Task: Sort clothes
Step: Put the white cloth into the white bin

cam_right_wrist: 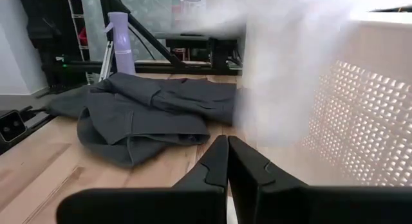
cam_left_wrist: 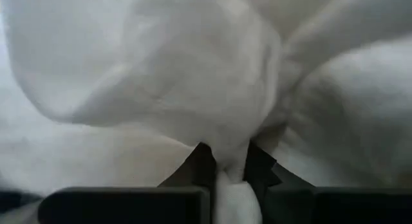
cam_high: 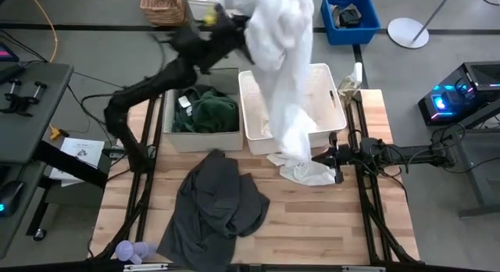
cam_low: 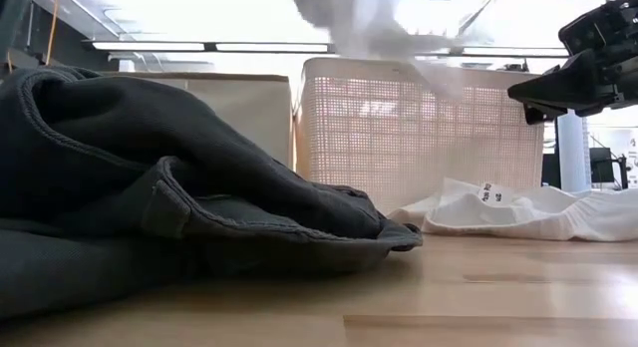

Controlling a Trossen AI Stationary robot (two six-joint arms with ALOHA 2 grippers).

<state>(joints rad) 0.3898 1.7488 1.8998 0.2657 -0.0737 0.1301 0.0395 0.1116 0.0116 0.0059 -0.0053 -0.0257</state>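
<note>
Our left gripper (cam_left_wrist: 230,176) pinches a white cotton shirt (cam_high: 281,61), lifting it high over the white perforated plastic bin (cam_high: 328,92). Our right gripper (cam_right_wrist: 227,161), jaws closed and empty, waits beside that bin near the crumpled white garment (cam_high: 215,205) on the worktop.

Soft white cloth shirt (cam_high: 277,53), perforated plastic bin (cam_high: 332,108)

No readable text anywhere. Small tag (cam_low: 489,193) on the white garment (cam_low: 528,212) lying on the worktop (cam_low: 478,297) has dark marks, too small to read. Paper sheet (cam_high: 80,151) on the floor left of the worktop shows a round printed emblem, illegible. Light patch (cam_high: 184,102) on the dark green top (cam_high: 209,112) in the left bin (cam_high: 205,138): maybe a label, unreadable.
</note>
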